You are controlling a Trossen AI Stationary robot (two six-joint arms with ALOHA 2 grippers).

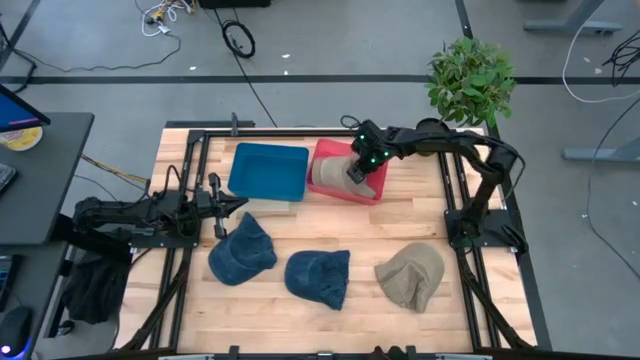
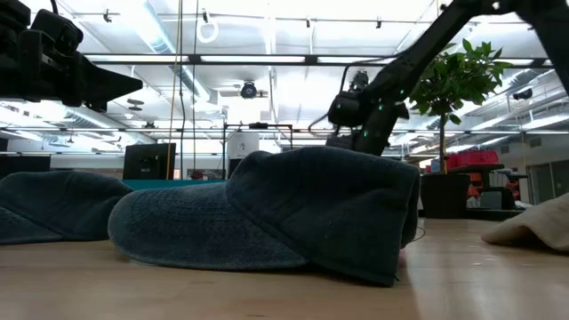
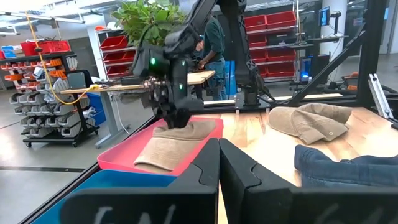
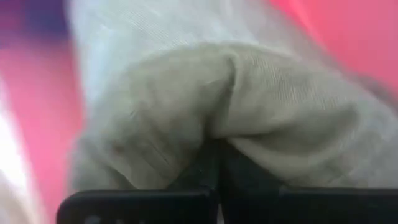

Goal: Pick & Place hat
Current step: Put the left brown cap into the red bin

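Observation:
A beige hat (image 1: 328,176) lies in the pink tray (image 1: 374,192) at the far middle of the table. My right gripper (image 1: 357,172) stands over it, shut on its cloth. In the left wrist view the hat (image 3: 177,149) rests flat on the tray floor (image 3: 118,158) under that gripper (image 3: 177,118). Two dark blue hats (image 1: 243,250) (image 1: 318,275) and a second beige hat (image 1: 410,275) lie on the near half of the table. My left gripper (image 1: 232,205) waits shut at the table's left side, touching nothing. My right gripper (image 4: 214,155) pinches a raised fold of the beige hat's crown (image 4: 233,81) between its two fingers, coming from above and pointing down. The cloth bunches up around the fingertips. The hat rests in the pink tray, brim end (image 3: 155,163) lying flat.
A blue tray (image 1: 268,170) sits beside the pink one on its left. A potted plant (image 1: 470,75) stands past the table's far right corner. The black frame rails (image 1: 180,200) run along both sides. In the low view a dark blue hat (image 2: 284,209) fills the foreground.

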